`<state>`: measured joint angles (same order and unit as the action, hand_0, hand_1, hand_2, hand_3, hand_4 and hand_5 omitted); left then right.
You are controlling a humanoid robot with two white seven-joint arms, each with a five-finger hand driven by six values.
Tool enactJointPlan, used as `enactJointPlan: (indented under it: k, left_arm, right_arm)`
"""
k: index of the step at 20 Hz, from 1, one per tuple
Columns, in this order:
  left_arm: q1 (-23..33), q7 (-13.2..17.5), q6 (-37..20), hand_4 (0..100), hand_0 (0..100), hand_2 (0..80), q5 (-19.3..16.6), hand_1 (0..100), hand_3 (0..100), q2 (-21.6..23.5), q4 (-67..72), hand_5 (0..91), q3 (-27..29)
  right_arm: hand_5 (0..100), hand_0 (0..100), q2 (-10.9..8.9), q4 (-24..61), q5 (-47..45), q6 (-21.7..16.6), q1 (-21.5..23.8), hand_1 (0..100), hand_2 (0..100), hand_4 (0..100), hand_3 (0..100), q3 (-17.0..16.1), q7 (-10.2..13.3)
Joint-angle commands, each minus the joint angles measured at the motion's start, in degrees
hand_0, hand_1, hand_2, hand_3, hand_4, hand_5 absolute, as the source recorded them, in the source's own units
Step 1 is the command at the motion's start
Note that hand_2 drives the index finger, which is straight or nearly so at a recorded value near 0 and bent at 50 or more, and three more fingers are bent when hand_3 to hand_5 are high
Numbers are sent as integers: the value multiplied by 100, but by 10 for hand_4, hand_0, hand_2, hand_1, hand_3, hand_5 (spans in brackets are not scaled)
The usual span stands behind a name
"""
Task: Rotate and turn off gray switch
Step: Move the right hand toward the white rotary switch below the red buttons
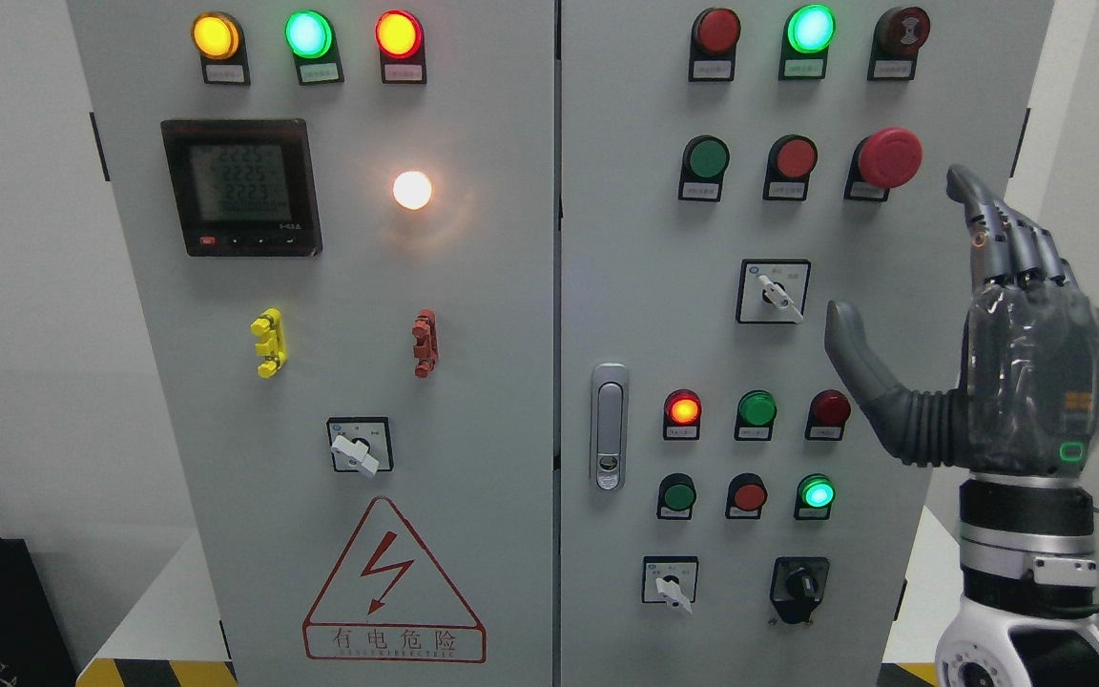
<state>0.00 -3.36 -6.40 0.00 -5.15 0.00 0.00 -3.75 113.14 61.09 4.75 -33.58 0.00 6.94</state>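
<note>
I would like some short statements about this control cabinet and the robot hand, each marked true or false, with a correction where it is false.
1. The right hand is raised in front of the right door with fingers spread, holding nothing. True.
2. The right hand grips the upper rotary switch. False: the thumb tip is beside the switch, apart from it.
3. The red mushroom button is on the left door. False: it is on the right door, above the hand.
4. The digital meter is on the left door, and its display is lit. True.
5. The door handle sits at the left edge of the right door. True.
</note>
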Motion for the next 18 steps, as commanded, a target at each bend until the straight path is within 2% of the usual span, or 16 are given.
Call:
enactJointPlan:
  k: [1, 3, 6, 10, 18]
  left_arm:
    - [-53, 2, -1, 0, 120, 0, 114, 389, 0, -4, -141, 0, 44]
    - [-53, 2, -1, 0, 120, 0, 114, 389, 0, -4, -141, 0, 44]
    - [-53, -7, -1, 0, 120, 0, 114, 389, 0, -4, -141, 0, 44]
    - [-53, 2, -1, 0, 120, 0, 114, 389, 0, -4, -141, 0, 44]
    - [-53, -7, -1, 0, 120, 0, 114, 389, 0, -4, -141, 0, 44]
  right_arm:
    - [974, 202, 103, -28, -9, 17, -9, 331, 190, 780, 615, -175, -35]
    - [1000, 182, 103, -37, -18, 26, -9, 315, 211, 839, 661, -175, -44]
    - [1000, 157, 146, -29, -27, 43, 0, 295, 269, 854, 735, -175, -61]
    - [1000, 122, 182, -28, -131, 52, 61, 279, 325, 900, 802, -167, -403]
    - [1000, 91, 270, -46, -282, 237, 88, 275, 366, 925, 843, -105, -413]
